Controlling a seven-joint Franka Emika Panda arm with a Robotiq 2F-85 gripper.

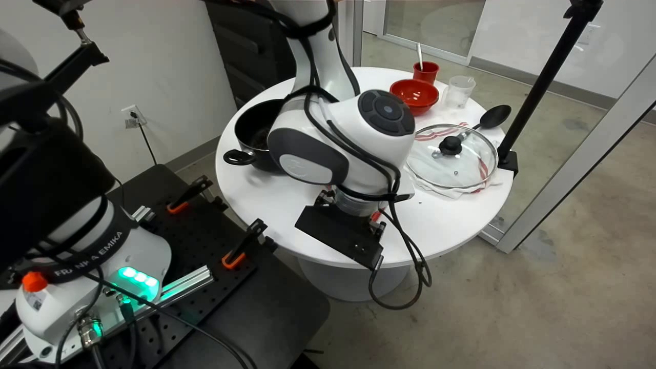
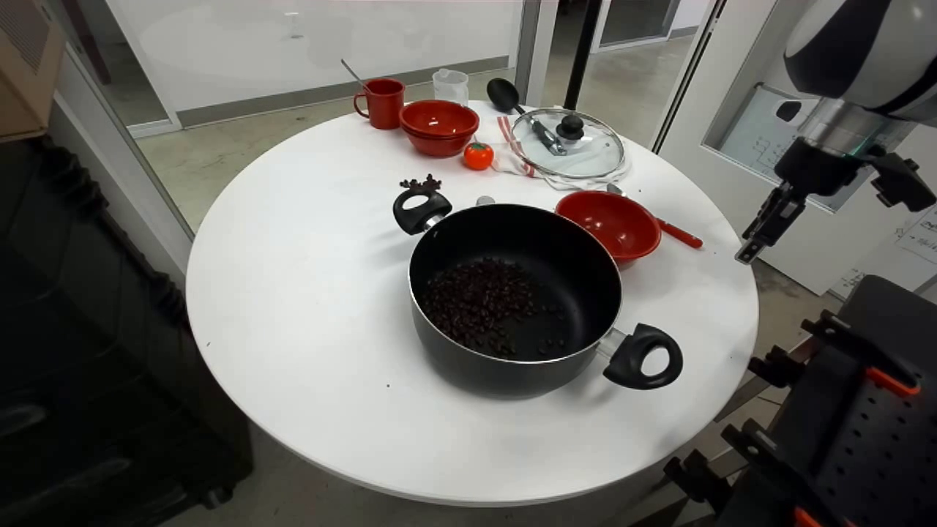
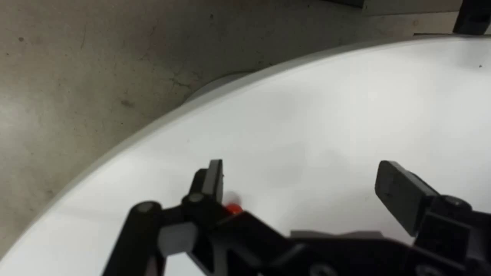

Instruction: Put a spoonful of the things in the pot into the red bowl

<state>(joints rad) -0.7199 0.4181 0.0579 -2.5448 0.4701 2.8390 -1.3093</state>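
The black pot [image 2: 512, 377] stands on the white table in both exterior views, with dark beans [image 2: 476, 300] heaped at one side of its floor. Close beside it is the glossy red bowl [image 2: 611, 219]; my arm hides this bowl in an exterior view. A red-handled utensil [image 2: 681, 233] lies behind that bowl, its head partly hidden. In the wrist view the red handle's end [image 3: 233, 208] peeks out near one finger. My gripper [image 3: 300, 170] is open above the table near its edge, past the handle's end, with nothing between its fingers.
Farther back stand stacked red bowls [image 2: 438, 128], a red mug [image 2: 384, 106] and a clear cup [image 2: 450, 86]. Nearby are a tomato [image 2: 478, 156] and a glass lid [image 2: 567, 146] over a cloth and black ladle [image 2: 505, 95]. A black pole [image 1: 543, 87] rises at the table's edge.
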